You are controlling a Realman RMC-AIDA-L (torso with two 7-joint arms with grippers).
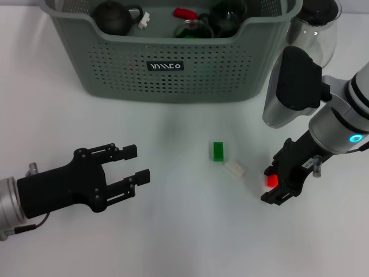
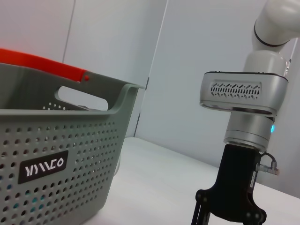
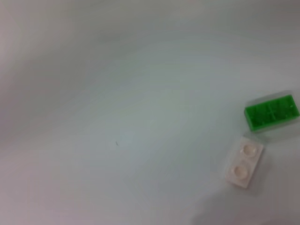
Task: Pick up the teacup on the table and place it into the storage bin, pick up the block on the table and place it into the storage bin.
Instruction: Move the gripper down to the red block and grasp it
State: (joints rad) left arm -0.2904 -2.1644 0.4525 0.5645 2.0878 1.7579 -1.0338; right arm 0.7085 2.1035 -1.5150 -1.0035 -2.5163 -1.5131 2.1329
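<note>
At lower left, the left hand (image 1: 137,164) hovers open over the white surface (image 1: 184,242). The right hand (image 1: 275,183), lower right, is open around a red block (image 1: 271,180). Green block (image 1: 218,151) and white block (image 1: 235,168) lie mid-frame; the storage bin (image 1: 173,75) stands at top.

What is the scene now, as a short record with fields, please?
storage bin: at table's far edge, several dark items inside
green block: on table, before the bin
white block: on table, close beside the green one
left gripper: open, empty, above the table
right gripper: near the blocks, something red at its tip
glass jug: beside the bin
</note>
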